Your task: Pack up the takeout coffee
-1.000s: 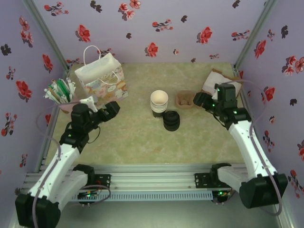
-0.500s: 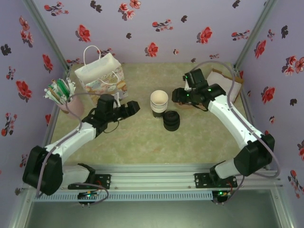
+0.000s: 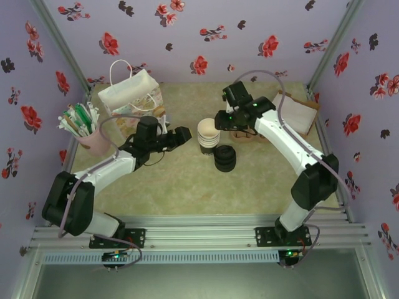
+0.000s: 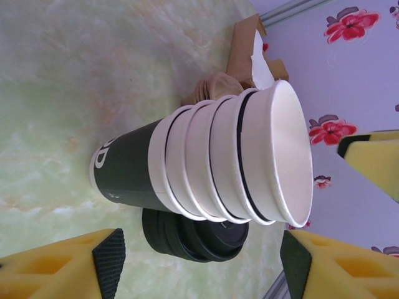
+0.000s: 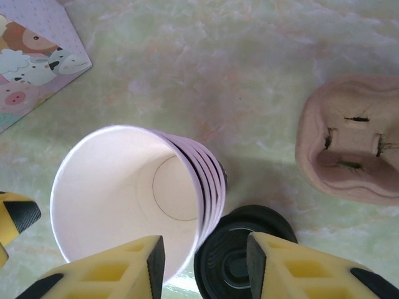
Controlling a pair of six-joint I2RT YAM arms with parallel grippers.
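Note:
A capped takeout coffee is out of view. A stack of lidless cream-rimmed cups (image 3: 209, 132) (image 4: 218, 162) (image 5: 124, 193) with dark sides stands mid-table. A pile of black lids (image 3: 225, 157) (image 4: 199, 240) (image 5: 240, 261) sits just in front of it. My left gripper (image 3: 181, 134) (image 4: 202, 274) is open and level with the stack, just left of it, with nothing between its pads. My right gripper (image 3: 219, 120) (image 5: 202, 268) hovers open over the stack's right side. The top cup's rim runs between its fingers without touching them.
A patterned gift bag (image 3: 132, 99) (image 5: 31, 50) stands at the back left, beside a pink holder of stirrers (image 3: 81, 124). A pulp cup carrier (image 3: 243, 131) (image 5: 349, 146) (image 4: 215, 87) lies right of the stack. Napkins on brown paper (image 3: 293, 112) sit at the far right.
Both arms swung inward from the sides to the cup stack. Both pairs of jaws narrowed, and the right gripper now hangs over the stack.

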